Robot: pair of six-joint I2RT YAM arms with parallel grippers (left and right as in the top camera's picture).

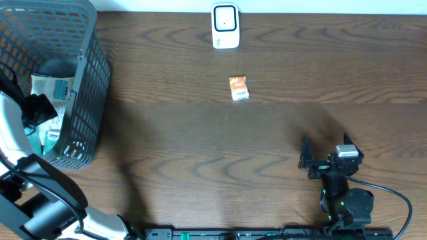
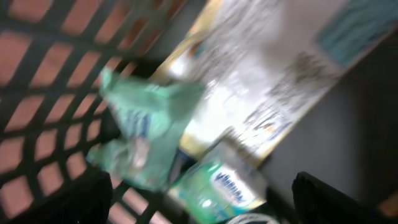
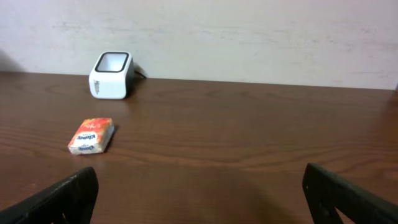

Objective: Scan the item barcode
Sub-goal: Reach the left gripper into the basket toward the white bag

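Observation:
The white barcode scanner (image 1: 225, 27) (image 3: 111, 74) stands at the table's far edge. An orange packet (image 1: 239, 88) (image 3: 92, 135) lies flat on the table just in front of it. My left gripper (image 1: 39, 109) (image 2: 202, 208) is down inside the grey basket (image 1: 90, 100), open. A green packet (image 2: 221, 186) lies below and between its fingers (image 2: 81, 202), apart from them. A crumpled green wrapper (image 2: 143, 130) and a large flat pack (image 2: 267, 81) lie beside it; this view is blurred. My right gripper (image 1: 308, 160) (image 3: 199, 199) hangs open and empty over bare table.
The basket (image 2: 37, 81) has tall lattice walls and fills the table's left end, with several items in it. A pale wall (image 3: 249, 37) rises behind the scanner. The right arm's base (image 1: 348, 207) sits at the front edge.

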